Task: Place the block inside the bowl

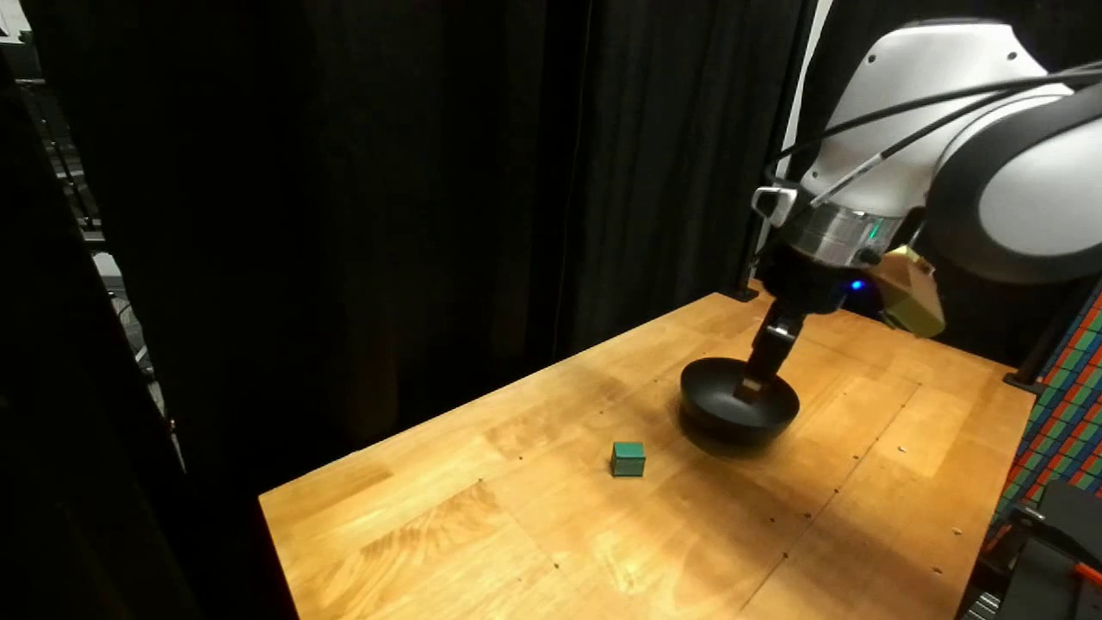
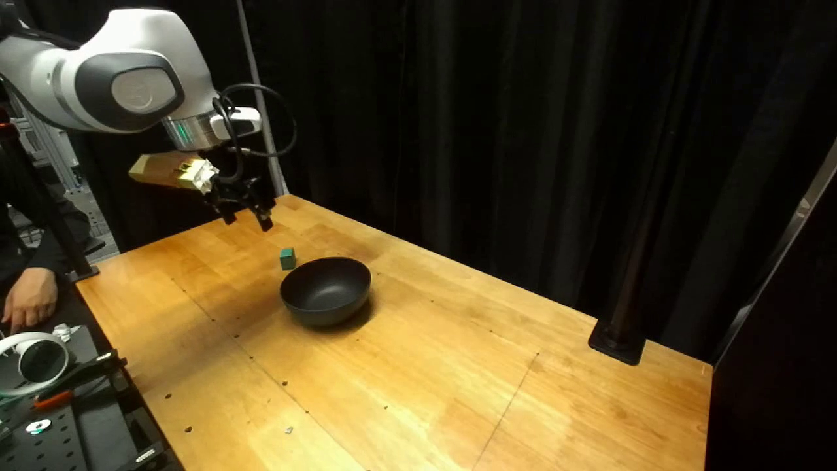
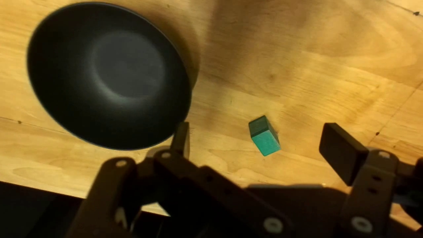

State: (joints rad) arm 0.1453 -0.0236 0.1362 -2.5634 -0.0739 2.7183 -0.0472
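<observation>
From my wrist view I see the black bowl [image 3: 129,66] at left on the tabletop [image 3: 314,82], then the green block [image 3: 265,137] outside it, near but apart. My fingers [image 3: 342,152], spread wide, holding nothing, hang above, one showing either side of the block.

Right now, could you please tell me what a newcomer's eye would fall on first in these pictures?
Probably the white robot arm, large in an upper corner of both exterior views, its tool open above the wooden table. Next would come the black bowl on that table, with the small green cube beside it, not touching.
</observation>
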